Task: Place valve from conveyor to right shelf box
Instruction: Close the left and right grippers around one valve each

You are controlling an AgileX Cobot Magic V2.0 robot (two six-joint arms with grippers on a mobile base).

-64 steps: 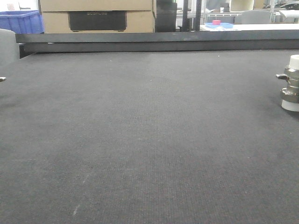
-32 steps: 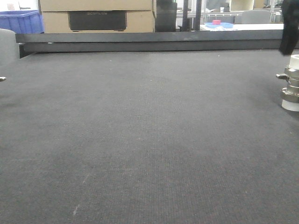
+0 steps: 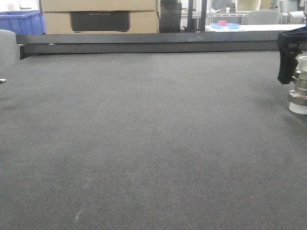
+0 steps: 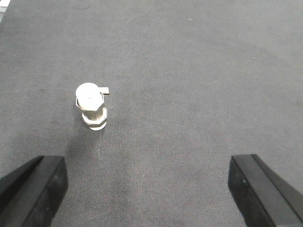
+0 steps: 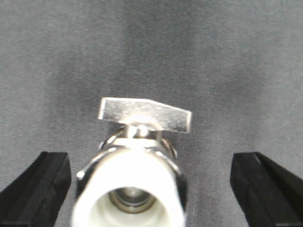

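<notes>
**Valve upright on the belt, right claw spread around it**

The valve [image 3: 300,85] stands upright on the conveyor [image 3: 144,143], at the far right of the front view. It has a white cap on top, a stepped silver body and a pale base. From the right wrist, the cap shows a round opening with metal inside, and a flat silver lever [image 5: 144,115] juts out beyond it. The right gripper [image 5: 151,189] is spread wide, one black finger on either side of the valve, neither touching it.

The front view cuts the valve off at the frame edge and shows only one finger [image 3: 289,60], just left of the cap. The right wrist picture is blurred and crops the valve's lower body.

The left gripper [image 4: 149,189] is likewise spread above the belt, with a second valve [image 4: 92,106] standing apart ahead of it.
</notes>
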